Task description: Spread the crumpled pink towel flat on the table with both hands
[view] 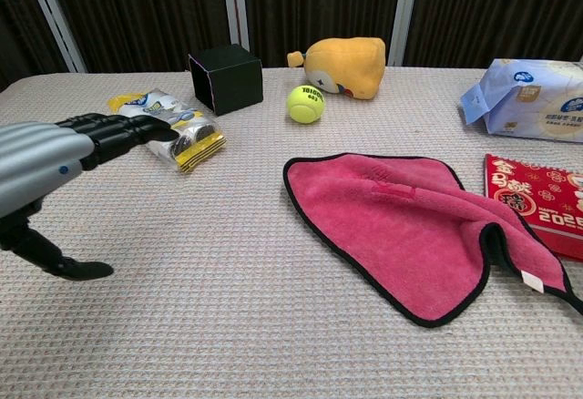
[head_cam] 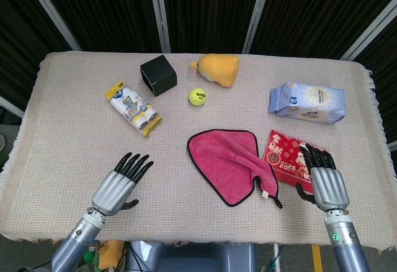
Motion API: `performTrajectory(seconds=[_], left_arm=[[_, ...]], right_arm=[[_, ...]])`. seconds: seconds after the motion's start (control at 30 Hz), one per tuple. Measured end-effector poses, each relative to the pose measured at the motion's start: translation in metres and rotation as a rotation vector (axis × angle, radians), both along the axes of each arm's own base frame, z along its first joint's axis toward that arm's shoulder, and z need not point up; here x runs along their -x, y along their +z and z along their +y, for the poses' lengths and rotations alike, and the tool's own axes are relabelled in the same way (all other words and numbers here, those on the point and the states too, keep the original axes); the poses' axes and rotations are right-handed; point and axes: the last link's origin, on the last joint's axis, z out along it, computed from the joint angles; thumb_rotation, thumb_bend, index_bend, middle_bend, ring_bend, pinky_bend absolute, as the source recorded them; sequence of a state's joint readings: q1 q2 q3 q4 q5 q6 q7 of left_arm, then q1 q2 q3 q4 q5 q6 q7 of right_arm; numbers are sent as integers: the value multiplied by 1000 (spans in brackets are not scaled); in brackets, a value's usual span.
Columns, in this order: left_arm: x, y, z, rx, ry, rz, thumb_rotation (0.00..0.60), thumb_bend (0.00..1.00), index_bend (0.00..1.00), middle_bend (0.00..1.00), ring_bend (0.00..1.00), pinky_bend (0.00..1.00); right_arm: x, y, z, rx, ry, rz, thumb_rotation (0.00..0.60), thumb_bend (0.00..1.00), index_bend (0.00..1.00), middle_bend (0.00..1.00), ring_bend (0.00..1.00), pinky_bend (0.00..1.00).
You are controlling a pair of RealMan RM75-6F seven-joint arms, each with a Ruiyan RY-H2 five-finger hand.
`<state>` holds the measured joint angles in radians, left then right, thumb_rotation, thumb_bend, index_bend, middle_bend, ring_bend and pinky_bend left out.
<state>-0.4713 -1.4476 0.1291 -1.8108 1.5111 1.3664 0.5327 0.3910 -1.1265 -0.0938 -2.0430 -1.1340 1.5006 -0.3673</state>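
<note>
Two robot hands hover empty over the cloth-covered worktop [head_cam: 62, 135]. At lower left, the left hand [head_cam: 118, 185] is held flat with fingers extended and slightly apart, holding nothing. Just right of centre lies the pink towel [head_cam: 226, 160], mostly spread, its right edge folded over beside a red calendar [head_cam: 291, 154]. At lower right, the right hand [head_cam: 324, 182] is likewise open, fingertips over the calendar's upper right corner, apart from the towel.
</note>
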Motion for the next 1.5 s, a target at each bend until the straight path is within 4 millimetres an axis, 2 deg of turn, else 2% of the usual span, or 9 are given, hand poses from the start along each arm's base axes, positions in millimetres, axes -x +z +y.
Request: performTrajectory(seconds=[0.23,0.37,0.53,0.6,0.77,0.97,1.17,1.5], left_arm=[[15,17,-8,-5,21,-4,600,0,0,0,0,0],[20,22,-6,33,-20,-4,600,0,0,0,0,0],[21,23,9,88,-168,108,600,5,0,0,0,0],[16,22,17,112,-227,145,600,47,0,0,0,0],[0,17,38,147,-328,221,600,399,0,0,0,0],[-28,2,54,183,-414,298,600,605,0,0,0,0],[-60,-21,61,210,-470,348,600,723,0,0,0,0],[-108,-66,70,241,-487,362,600,743,0,0,0,0]], right_arm=[[33,1,21,128,35,76,600,386,0,0,0,0],[42,-4,27,148,33,61,600,386,0,0,0,0],[44,-7,30,155,40,53,600,385,0,0,0,0],[45,-7,29,160,40,50,600,386,0,0,0,0],[48,-9,30,160,33,49,600,386,0,0,0,0],[50,-8,27,168,30,36,600,385,0,0,0,0],[52,-6,28,173,25,16,600,386,0,0,0,0],[58,0,25,188,9,-10,600,385,0,0,0,0]])
